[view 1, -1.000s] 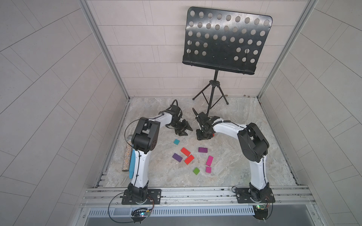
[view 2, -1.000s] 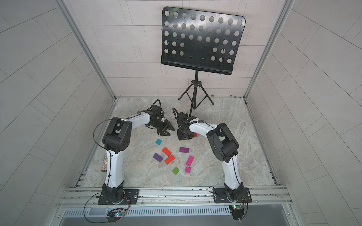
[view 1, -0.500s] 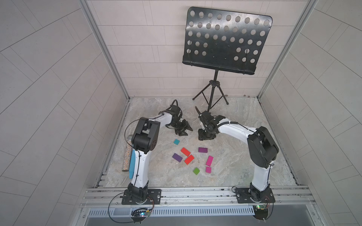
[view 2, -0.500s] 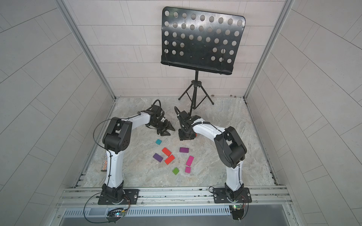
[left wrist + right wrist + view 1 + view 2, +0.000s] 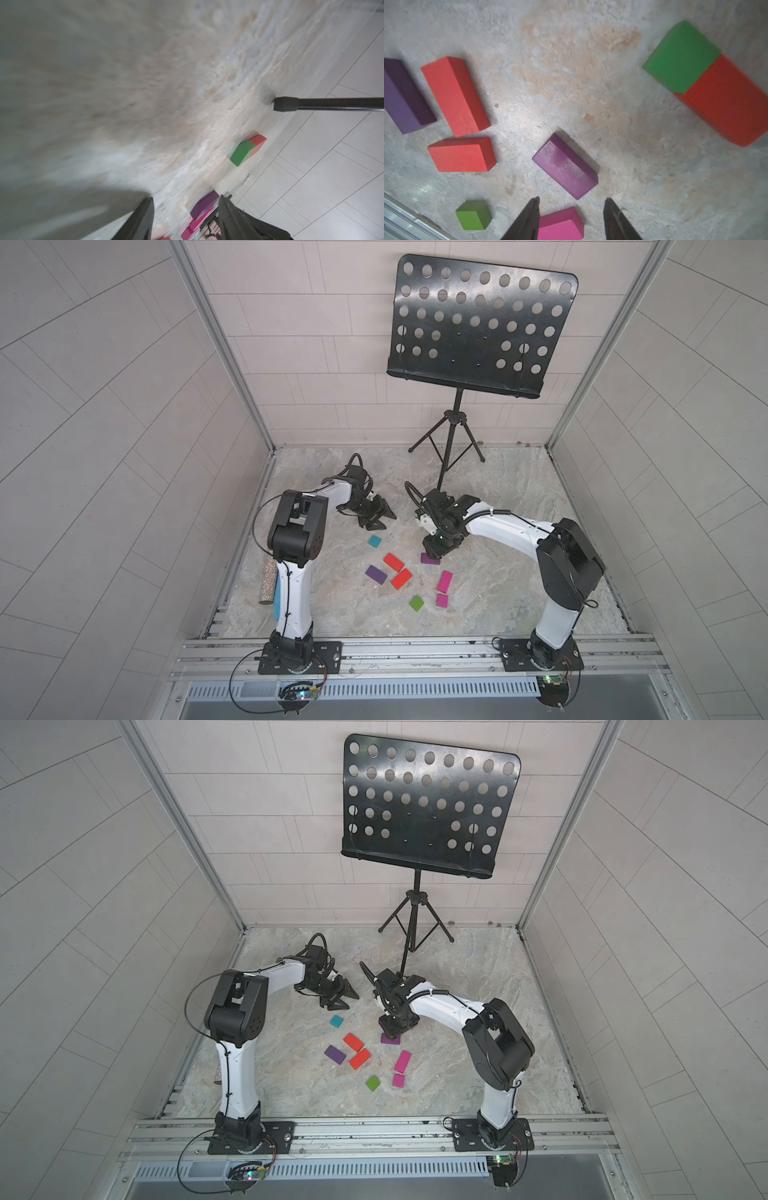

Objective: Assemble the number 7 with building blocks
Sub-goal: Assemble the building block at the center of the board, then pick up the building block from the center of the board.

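Loose building blocks lie mid-floor in both top views: a teal square [image 5: 375, 541], two red rectangles [image 5: 393, 562] [image 5: 360, 1058], a dark purple one [image 5: 376, 575], a plum one [image 5: 430, 559], two magenta ones [image 5: 444, 581] and a green square [image 5: 416, 603]. My right gripper [image 5: 434, 549] [image 5: 572, 199] hangs open and empty just behind the plum block [image 5: 564, 166]. In the right wrist view a green square [image 5: 683, 56] butts against a red rectangle [image 5: 726, 99]. No whole number 7 is in view. My left gripper [image 5: 384, 518] [image 5: 186, 197] is open and empty behind the teal square.
A black music stand [image 5: 473, 323] on a tripod [image 5: 446, 448] stands at the back, one of its feet [image 5: 284, 104] close to the left gripper. A glittery silver cylinder [image 5: 266, 583] lies by the left wall. Tiled walls close in three sides and a metal rail [image 5: 415, 649] runs along the front.
My right gripper has moved forward and slightly right towards the plum block, and its jaws have spread wider. The left arm has moved slightly left.
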`<state>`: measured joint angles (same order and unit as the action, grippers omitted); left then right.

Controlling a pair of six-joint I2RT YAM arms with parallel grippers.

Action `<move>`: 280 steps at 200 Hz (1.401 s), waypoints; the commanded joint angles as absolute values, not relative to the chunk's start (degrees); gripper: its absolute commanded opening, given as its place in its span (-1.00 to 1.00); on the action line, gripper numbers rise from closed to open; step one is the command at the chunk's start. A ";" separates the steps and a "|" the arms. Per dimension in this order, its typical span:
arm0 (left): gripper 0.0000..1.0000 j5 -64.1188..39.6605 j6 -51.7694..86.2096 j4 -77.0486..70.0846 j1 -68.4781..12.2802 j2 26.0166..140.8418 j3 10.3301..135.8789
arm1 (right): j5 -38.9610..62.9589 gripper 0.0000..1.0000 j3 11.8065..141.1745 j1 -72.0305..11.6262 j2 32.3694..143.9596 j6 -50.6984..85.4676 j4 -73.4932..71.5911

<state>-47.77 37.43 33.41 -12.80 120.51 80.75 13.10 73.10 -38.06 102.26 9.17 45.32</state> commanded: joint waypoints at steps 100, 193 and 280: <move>0.18 -46.36 36.14 34.54 -9.14 113.92 74.23 | 11.39 0.13 74.70 -41.40 108.16 -2.32 44.42; 0.19 -46.24 36.18 34.58 -9.05 113.70 73.74 | 9.86 0.17 76.03 -41.40 112.50 -4.88 46.05; 0.19 -46.26 36.22 34.40 -8.80 114.26 74.09 | 9.96 -0.33 72.66 -41.31 108.17 -1.90 46.63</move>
